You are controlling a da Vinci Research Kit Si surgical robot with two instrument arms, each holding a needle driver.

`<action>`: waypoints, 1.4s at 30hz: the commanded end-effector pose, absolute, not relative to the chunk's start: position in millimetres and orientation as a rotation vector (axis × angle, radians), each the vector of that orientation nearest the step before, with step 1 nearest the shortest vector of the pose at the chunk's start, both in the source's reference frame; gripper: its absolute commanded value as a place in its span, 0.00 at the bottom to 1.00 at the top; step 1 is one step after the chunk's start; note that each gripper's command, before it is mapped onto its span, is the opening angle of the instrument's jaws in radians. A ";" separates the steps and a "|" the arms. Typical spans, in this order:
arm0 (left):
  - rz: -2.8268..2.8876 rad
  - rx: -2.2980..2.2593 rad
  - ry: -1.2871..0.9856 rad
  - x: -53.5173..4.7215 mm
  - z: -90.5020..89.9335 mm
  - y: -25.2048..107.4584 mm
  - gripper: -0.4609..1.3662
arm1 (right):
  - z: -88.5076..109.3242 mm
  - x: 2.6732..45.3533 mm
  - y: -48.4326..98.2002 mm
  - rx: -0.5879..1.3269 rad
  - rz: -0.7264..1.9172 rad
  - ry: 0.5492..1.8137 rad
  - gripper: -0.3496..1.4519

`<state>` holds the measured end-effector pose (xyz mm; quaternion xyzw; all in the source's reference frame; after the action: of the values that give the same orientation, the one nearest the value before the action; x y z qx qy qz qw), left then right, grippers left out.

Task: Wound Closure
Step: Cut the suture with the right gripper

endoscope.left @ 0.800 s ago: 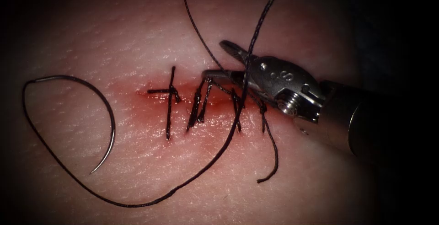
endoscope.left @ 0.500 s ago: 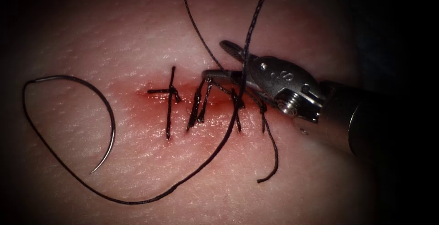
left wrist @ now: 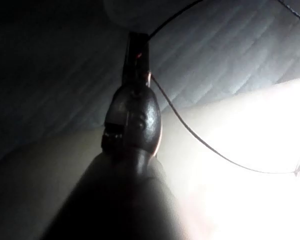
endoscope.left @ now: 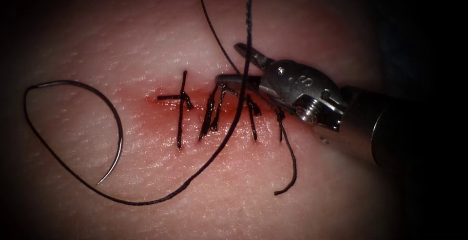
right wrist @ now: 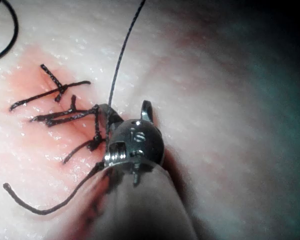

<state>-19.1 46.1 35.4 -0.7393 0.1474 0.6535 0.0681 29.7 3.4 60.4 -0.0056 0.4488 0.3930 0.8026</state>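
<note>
Endoscope view: right tool [endoscope.left: 239,64] enters from 3 o'clock, tip over the right part of the cut [endoscope.left: 214,104]. Its fingers are spread apart; one finger [endoscope.left: 249,53] points toward 10 o'clock, the other lies low along the cut's upper edge. Nothing visibly clamped between them, though thread [endoscope.left: 229,128] crosses in front of the gap.

Needle [endoscope.left: 105,113] lies free on the tissue [endoscope.left: 146,40], well left of the cut at 9 o'clock, point toward 6 o'clock, not in the tissue, held by neither tool. Thread runs from its blunt end, sweeps round through 6 o'clock and rises past the tool's tip to 12 o'clock. Compared with 0.5 s ago, this rising strand stands more upright and has shifted left at the top. Several stitches [endoscope.left: 181,108] cross the cut, with red fluid [endoscope.left: 229,115] around them. A cut end [endoscope.left: 290,167] trails toward 5 o'clock.

Left wrist view: left tool [left wrist: 136,50], fingers closed on the thread [left wrist: 190,132], raised off the tissue.

Right wrist view: right tool [right wrist: 125,117] at the stitches.
</note>
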 end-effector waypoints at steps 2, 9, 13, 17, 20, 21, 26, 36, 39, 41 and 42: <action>1.959 -2.225 0.444 -18.8 35.3 46.4 0.06 | 60.4 29.7 3.4 -0.012 0.842 0.962 0.58; 1.954 -2.226 0.456 -17.9 34.7 47.4 0.06 | 60.4 29.7 3.4 -0.012 0.842 0.962 0.58; 1.945 -2.228 0.465 -17.3 34.2 48.0 0.06 | 60.4 29.7 3.4 -0.012 0.842 0.962 0.58; 1.940 -2.231 0.471 -16.6 33.7 48.7 0.06 | 60.4 29.7 3.4 -0.012 0.842 0.962 0.58; 1.932 -2.231 0.475 -15.8 33.5 49.1 0.06 | 60.4 29.7 3.4 -0.012 0.842 0.962 0.58; 1.928 -2.232 0.475 -15.6 33.4 49.2 0.06 | 60.4 29.7 3.4 -0.012 0.842 0.962 0.58; 1.930 -2.228 0.480 -15.2 33.3 49.4 0.06 | 60.4 29.7 3.4 -0.012 0.842 0.962 0.58; 1.927 -2.233 0.479 -14.6 33.3 49.1 0.06 | 60.4 29.7 3.4 -0.012 0.842 0.962 0.58; 1.927 -2.230 0.482 -14.5 33.3 48.9 0.06 | 60.5 29.9 3.4 -0.046 0.762 0.973 0.61; 1.928 -2.230 0.483 -14.5 33.3 48.8 0.06 | 60.4 30.4 3.5 -0.062 0.758 0.982 0.65; 1.928 -2.230 0.484 -14.5 33.4 48.8 0.06 | 60.4 30.5 3.5 -0.063 0.759 0.982 0.66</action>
<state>-14.5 48.8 33.3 -0.7444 0.1615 0.6433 0.0773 30.8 3.6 60.4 -0.0311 0.4591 0.3552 0.8137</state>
